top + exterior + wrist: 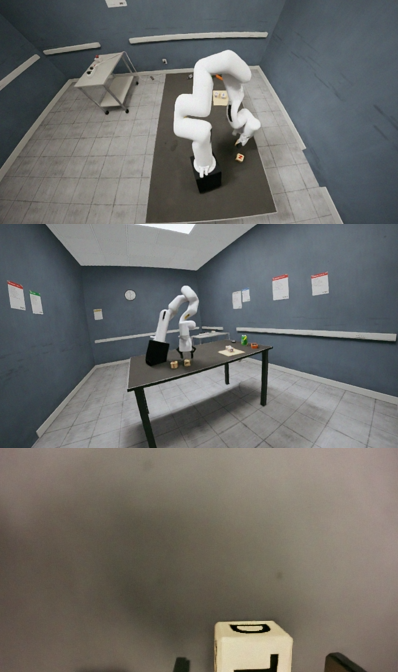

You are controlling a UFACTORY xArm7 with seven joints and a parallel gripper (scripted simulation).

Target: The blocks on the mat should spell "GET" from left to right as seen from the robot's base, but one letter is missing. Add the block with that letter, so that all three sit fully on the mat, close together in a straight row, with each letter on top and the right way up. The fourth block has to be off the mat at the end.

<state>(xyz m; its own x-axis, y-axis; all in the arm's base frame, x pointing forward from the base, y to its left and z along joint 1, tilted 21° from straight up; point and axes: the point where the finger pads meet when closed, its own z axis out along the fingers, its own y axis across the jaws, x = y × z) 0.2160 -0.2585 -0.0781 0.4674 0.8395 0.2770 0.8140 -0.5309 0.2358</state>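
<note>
My gripper (238,144) is open and empty, low over the dark table to the right of the robot's base. In the wrist view a cream block (252,646) with a black T on one face and a D on another stands between the two fingertips, not gripped. From the side this block (187,362) sits right under the gripper (186,354). A second block with a red N (239,157) lies nearer the base (174,364). The tan mat (219,98) at the far end holds two blocks (220,94), side by side (229,348); their letters are too small to read.
A green can (244,340) and an orange object (254,345) stand past the mat near the table's far edge. The black base box (207,176) is left of the gripper. A white cart (106,79) stands on the floor off the table.
</note>
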